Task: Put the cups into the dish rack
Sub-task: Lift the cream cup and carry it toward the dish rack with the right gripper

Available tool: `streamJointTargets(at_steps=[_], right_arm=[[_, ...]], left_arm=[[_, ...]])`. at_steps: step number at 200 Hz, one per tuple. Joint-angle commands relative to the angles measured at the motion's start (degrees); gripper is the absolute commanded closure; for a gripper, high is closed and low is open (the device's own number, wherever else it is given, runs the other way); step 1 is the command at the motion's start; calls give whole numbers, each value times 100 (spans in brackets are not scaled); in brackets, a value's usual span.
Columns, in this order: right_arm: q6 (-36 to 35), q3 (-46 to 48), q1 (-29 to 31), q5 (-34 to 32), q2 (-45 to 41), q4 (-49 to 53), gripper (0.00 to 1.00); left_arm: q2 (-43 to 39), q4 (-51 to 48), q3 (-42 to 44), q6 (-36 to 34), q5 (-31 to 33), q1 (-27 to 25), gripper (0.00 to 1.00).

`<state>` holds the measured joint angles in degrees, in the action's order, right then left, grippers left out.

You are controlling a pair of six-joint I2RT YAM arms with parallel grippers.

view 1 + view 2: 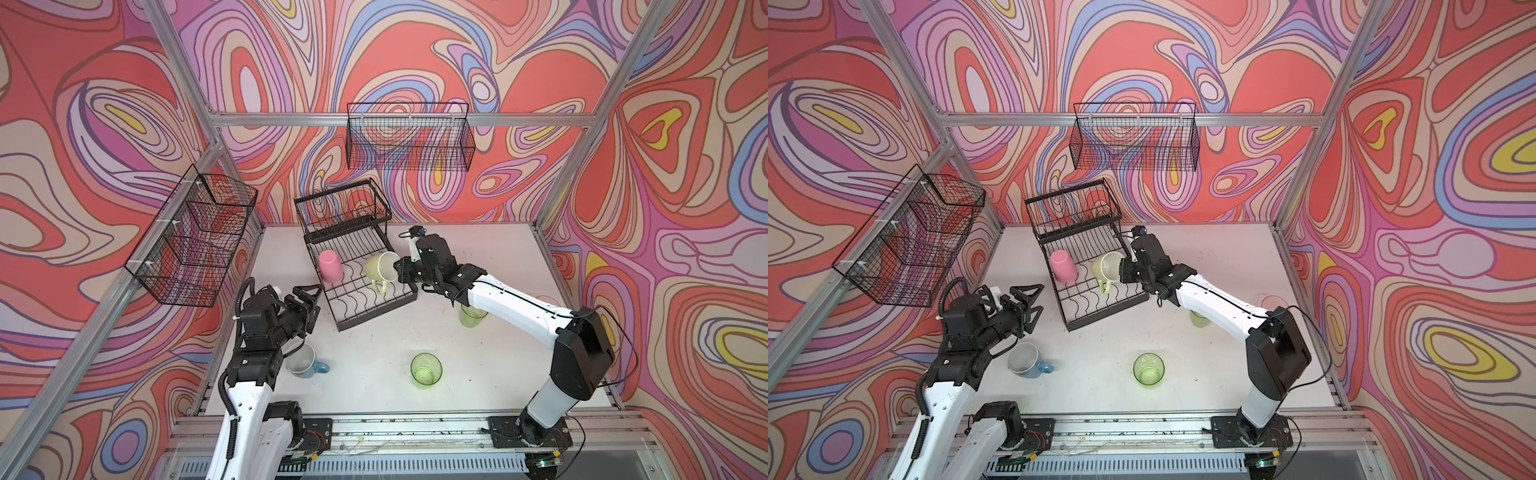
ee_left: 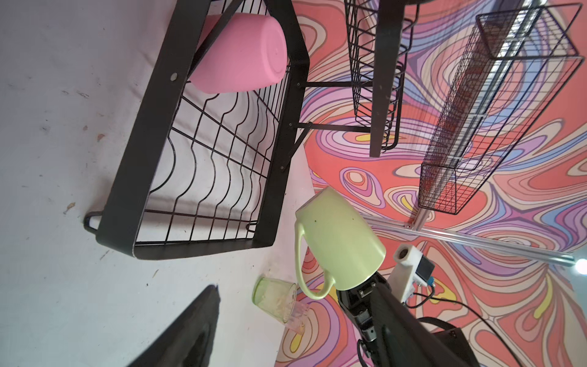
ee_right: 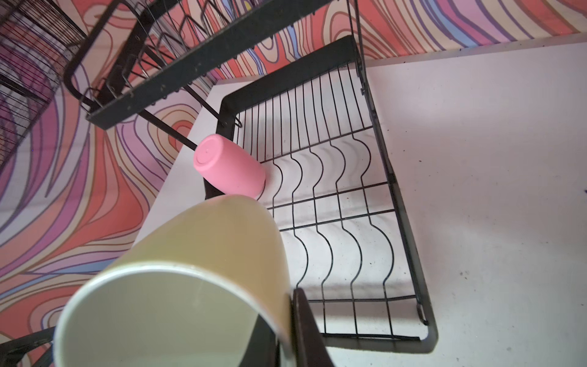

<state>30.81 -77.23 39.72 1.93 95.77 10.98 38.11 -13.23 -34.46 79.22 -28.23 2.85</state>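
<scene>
Tilted pale yellow-green handled mug [image 1: 379,269] above black wire dish rack [image 1: 374,314].
Right gripper's [image 1: 398,270] thin rim pinch may slip; left gripper [image 1: 312,301] spread, empty.

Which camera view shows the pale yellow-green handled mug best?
The left wrist view: the whole pale yellow-green handled mug shows, handle included, held by the right gripper. Both top views show it small. The right wrist view shows only its rim and side.
</scene>
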Motion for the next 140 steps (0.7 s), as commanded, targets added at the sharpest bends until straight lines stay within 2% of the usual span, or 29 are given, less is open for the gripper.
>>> streamJointTargets(at_steps=[1,22,45,72,110,140], right_arm=[[637,71,-26,71,-273,-1139,100],[1042,279,-35,42,-354,-1598,100],[1558,613,-34,-40,-503,-1971,100],[1952,923,-36,-131,-738,-2085,100],[2154,1193,-67,-258,-1082,-2172,100],[2276,1519,-96,-233,-1371,-2526,100]], left_arm=[[-36,755,79,752,326,-161,22],[271,1198,93,1022,239,-456,22],[595,2111,263,1427,225,-872,23],[775,2857,367,1623,314,-1167,23],[839,3212,434,1595,865,-1769,23],[974,3268,353,1488,1531,-2589,24]])
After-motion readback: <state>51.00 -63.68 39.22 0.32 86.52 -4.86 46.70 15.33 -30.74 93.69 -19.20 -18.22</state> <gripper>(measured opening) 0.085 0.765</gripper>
